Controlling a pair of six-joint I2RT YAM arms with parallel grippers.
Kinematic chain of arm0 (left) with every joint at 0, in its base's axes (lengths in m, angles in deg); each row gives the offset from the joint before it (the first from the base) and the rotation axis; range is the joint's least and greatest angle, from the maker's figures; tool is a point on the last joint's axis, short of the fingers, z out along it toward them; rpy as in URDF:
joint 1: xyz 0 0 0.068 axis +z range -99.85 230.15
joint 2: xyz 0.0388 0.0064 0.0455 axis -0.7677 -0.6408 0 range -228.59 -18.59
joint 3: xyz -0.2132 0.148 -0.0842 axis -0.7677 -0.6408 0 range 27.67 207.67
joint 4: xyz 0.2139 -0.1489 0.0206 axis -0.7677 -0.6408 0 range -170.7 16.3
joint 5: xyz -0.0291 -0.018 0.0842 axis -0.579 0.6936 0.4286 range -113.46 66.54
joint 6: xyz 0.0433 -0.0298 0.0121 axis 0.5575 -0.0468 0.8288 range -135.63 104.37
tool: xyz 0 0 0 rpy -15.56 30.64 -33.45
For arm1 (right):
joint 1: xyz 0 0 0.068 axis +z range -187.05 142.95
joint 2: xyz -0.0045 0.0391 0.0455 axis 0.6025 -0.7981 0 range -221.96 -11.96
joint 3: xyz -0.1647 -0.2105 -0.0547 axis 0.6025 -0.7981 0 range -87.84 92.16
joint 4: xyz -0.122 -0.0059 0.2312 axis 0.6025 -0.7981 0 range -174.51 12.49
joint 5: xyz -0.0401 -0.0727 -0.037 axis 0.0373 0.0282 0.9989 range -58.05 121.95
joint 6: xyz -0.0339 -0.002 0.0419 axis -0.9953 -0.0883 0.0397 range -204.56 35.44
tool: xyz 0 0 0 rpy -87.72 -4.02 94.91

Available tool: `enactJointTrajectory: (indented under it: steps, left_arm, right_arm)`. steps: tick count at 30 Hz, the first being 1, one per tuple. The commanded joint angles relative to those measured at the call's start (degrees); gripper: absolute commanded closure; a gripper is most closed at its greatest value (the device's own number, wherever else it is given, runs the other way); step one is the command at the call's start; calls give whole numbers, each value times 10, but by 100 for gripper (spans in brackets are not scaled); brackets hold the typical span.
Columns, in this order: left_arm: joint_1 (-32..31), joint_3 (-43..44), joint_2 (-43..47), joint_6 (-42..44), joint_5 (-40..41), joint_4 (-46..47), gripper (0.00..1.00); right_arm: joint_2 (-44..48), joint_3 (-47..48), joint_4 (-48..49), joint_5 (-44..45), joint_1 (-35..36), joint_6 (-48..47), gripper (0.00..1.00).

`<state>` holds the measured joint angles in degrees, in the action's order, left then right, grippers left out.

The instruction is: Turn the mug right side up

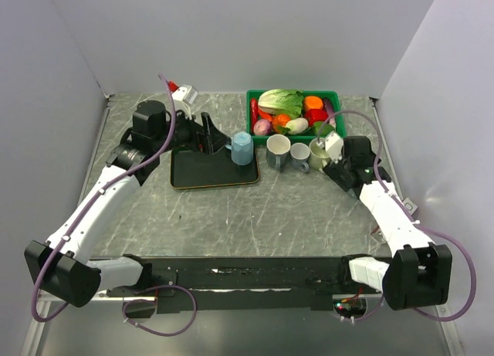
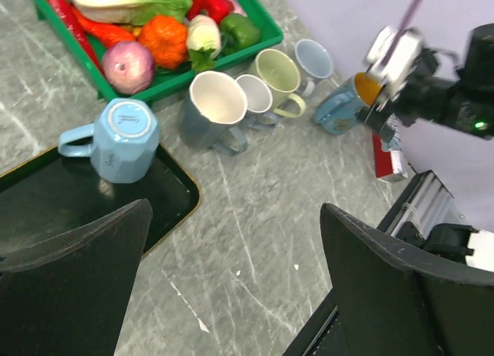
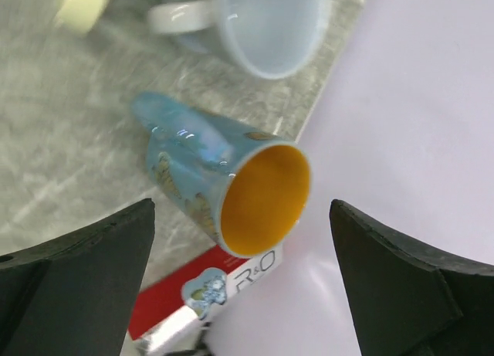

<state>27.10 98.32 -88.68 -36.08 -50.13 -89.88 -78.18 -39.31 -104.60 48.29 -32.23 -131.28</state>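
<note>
A light blue mug (image 1: 241, 148) stands upside down on the right edge of a black tray (image 1: 208, 173). In the left wrist view this mug (image 2: 123, 140) has its base up and its handle to the left. My left gripper (image 2: 235, 208) is open and empty, just left of that mug in the top view (image 1: 216, 140). A blue patterned mug with a yellow inside (image 3: 224, 182) lies on its side at the table's right edge. My right gripper (image 3: 241, 205) is open over it, fingers wide on either side and not touching it.
A green basket of vegetables (image 1: 251, 109) stands at the back. A grey mug (image 1: 278, 149), a small grey mug (image 1: 299, 155) and a pale green mug (image 1: 318, 157) stand upright in front of it. A red and white box (image 3: 185, 302) lies beside the patterned mug.
</note>
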Motion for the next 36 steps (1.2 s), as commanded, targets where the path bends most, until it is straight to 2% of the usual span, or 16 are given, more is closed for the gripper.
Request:
enactJointTrajectory:
  steps: [1,3,5,6,8,11,16,17,18,21,24,28,31,33,36]
  left_arm:
    - [2,6,16,8,29,-2,4]
    - [2,3,15,2,36,-3,4]
    - [2,1,11,-7,43,-3,4]
    - [2,2,8,-10,50,-6,4]
    - [2,5,-3,-17,59,-20,4]
    - [2,18,-22,-31,100,-45,4]
    - [2,37,-65,-43,152,-75,4]
    - [2,37,-71,-45,154,-79,4]
    - [2,39,-76,-47,155,-78,4]
    - [3,34,-85,-53,150,-70,4]
    - [3,34,-92,-52,145,-68,4]
    - [3,34,-102,-51,145,-64,4]
    - [5,39,-108,-50,136,-58,4]
    - [6,41,-106,-49,126,-56,4]
    - [9,29,-96,-61,117,-50,4]
  right_arm:
    - [-14,85,-6,83,-3,227,0]
    - [-49,157,-63,112,-4,355,0]
    - [-71,216,-141,151,-12,432,0]
    - [-86,231,-165,146,-19,511,0]
    - [-86,248,-203,113,-38,577,0]
    - [-60,228,-228,99,-42,698,1]
    - [7,155,-283,98,-43,933,14]
    - [22,114,-275,89,-43,950,17]
    - [48,95,-255,69,-46,966,27]
    - [68,44,-246,50,-46,1000,36]
    - [63,12,-242,31,-45,1019,41]
    - [46,-23,-213,27,-90,1029,47]
    - [25,-34,-158,5,-143,994,56]
    - [4,-28,-116,-5,-186,961,57]
    - [-29,-12,-82,0,-207,918,57]
